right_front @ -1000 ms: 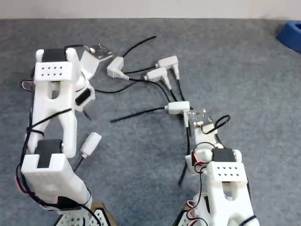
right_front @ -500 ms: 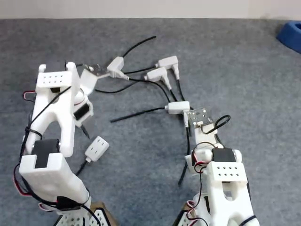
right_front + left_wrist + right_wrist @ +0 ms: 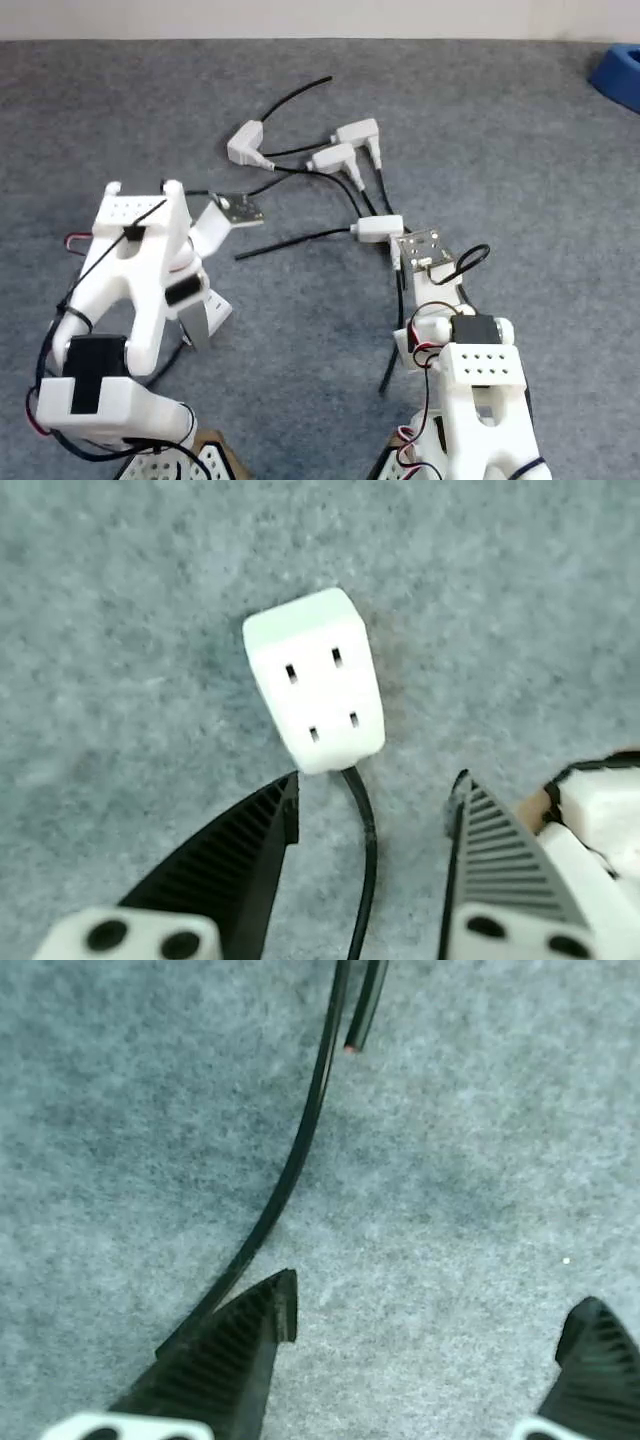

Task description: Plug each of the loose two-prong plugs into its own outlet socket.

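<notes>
Left gripper open over the outlet socket

Left gripper [image 3: 376, 780] is partly open, with the outlet socket [image 3: 315, 680] just beyond its fingertips and the socket's cord [image 3: 365, 850] running between them. Right gripper [image 3: 440, 1290], wide open, hangs over grey carpet [image 3: 450, 1110]. The loose plugs [image 3: 378, 228] lie well apart from the socket.

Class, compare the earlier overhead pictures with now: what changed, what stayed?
The left tool drew back from the far plugs toward its base and now hovers, open, by the socket block. Nothing was gripped. The right tool, plugs and cables stayed put.
</notes>
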Controlling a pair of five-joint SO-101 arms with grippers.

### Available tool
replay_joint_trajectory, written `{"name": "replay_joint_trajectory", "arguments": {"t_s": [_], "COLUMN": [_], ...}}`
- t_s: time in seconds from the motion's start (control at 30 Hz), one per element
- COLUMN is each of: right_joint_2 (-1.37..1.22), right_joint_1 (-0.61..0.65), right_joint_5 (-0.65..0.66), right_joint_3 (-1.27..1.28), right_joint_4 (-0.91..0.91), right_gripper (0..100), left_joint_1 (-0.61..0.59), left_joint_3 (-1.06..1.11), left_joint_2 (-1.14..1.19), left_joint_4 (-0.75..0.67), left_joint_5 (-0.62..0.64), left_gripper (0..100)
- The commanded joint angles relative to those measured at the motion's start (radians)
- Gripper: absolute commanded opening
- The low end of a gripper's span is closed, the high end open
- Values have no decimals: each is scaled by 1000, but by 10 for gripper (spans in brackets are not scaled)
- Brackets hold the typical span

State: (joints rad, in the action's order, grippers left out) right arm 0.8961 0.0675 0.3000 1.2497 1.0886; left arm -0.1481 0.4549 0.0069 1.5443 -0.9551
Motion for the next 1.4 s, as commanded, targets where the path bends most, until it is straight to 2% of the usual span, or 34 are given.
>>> {"name": "replay_joint_trajectory", "arguments": {"t_s": [0.0, 0.2, 0.67, 0.8, 0.9, 0.97, 1.13, 1.3, 1.37], "right_joint_2": [21, 21, 21, 21, 21, 21, 21, 21, 21], "right_joint_1": [7, 56, 59, 59, 59, 59, 59, 59, 59], "right_joint_5": [11, 11, 11, 11, 11, 11, 11, 11, 11], "right_joint_3": [-15, -7, -7, -7, -7, -7, -7, -7, -7], "right_joint_4": [5, 7, 7, 7, 7, 7, 7, 7, 7], "right_gripper": [392, 392, 392, 392, 392, 392, 392, 392, 392], "left_joint_1": [13, 5, 12, 21, 27, 45, 47, 8, 1], "left_joint_3": [59, 27, 15, -13, -54, -74, -65, -21, -12], "left_joint_2": [-42, -44, -53, -54, -54, -54, -45, -45, -44], "left_joint_4": [-87, -100, -97, -91, -17, 14, 6, -123, -133], "left_joint_5": [0, 2, -8, -75, -183, -209, -31, 92, 137], "left_gripper": [255, 255, 259, 257, 256, 255, 256, 264, 300]}}
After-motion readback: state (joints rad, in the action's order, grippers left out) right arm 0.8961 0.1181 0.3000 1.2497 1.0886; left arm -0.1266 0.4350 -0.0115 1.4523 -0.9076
